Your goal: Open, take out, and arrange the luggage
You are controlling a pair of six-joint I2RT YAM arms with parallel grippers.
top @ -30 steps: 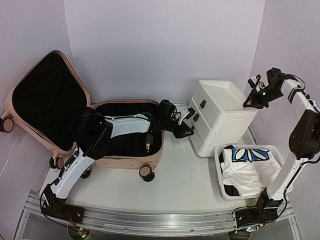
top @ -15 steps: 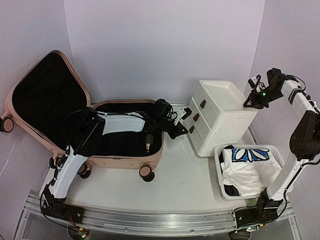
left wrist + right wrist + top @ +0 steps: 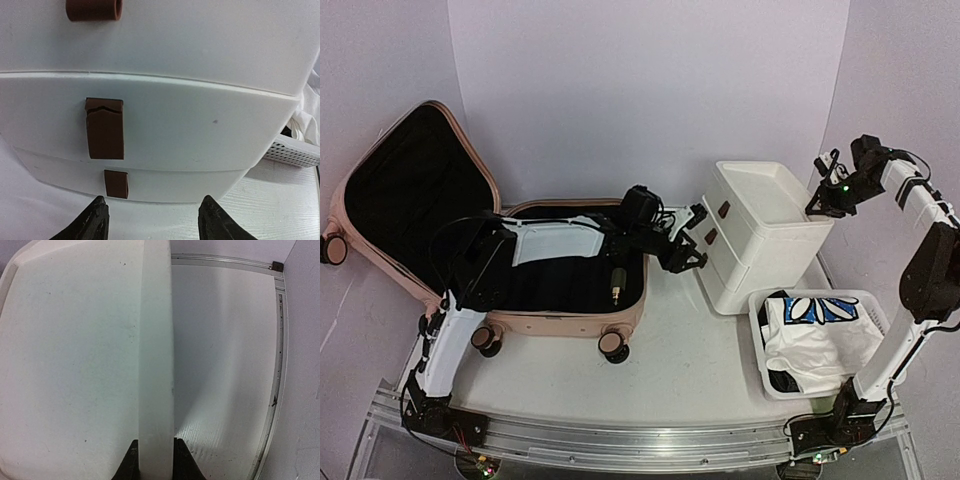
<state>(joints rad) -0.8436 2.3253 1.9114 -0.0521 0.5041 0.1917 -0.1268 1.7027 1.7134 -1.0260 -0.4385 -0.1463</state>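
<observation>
The pale-pink luggage lies open at the left of the top view. Its lid leans back and the black lining shows. My left gripper reaches past the luggage's right end to the front of the white drawer unit. In the left wrist view it is open with nothing between the fingers, just in front of the lowest brown handle. My right gripper is shut on the unit's raised top rim, at its far right corner.
A white perforated basket holding a white and blue cloth stands in front of the drawer unit, by the right arm. A small plug-like thing lies in the luggage base. Two more brown handles sit above the lowest.
My left gripper drew back from the drawer front, then came forward to it again, and its jaws stand wider than before. The right arm has not moved.
</observation>
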